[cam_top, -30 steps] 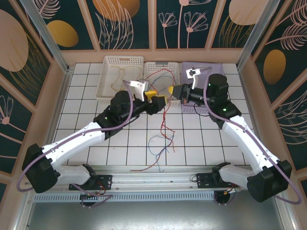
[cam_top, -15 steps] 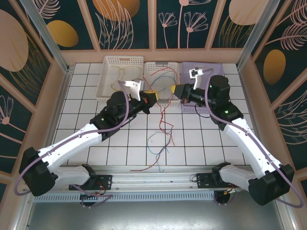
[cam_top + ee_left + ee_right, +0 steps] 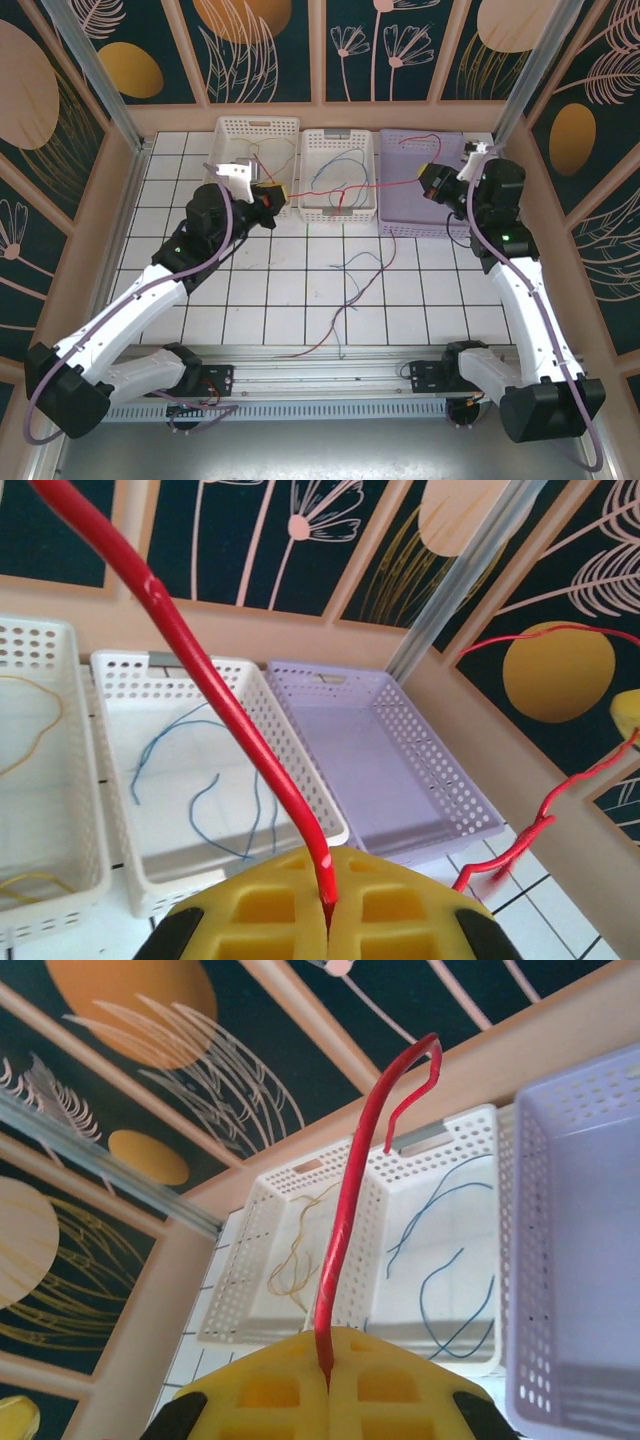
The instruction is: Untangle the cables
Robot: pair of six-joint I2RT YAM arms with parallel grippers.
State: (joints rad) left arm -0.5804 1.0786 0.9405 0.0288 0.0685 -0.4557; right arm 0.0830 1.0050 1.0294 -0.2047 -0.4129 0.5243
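The left claw [image 3: 272, 191] is clamped shut on a thin red flexible wire [image 3: 345, 187]. This wire stretches above the middle white perforated plastic basket [image 3: 340, 212] to the right claw [image 3: 430, 181], which is also pinched tight on it over the lilac perforated basket [image 3: 400, 228]. Thin blue wires [image 3: 330, 167] lie inside the middle basket, and yellow-tan wires [image 3: 290, 1260] lie in the left white basket [image 3: 222, 128]. On the white tiled table [image 3: 200, 290], a loose blue strand [image 3: 352, 265] and a red strand [image 3: 330, 325] trail toward the near edge
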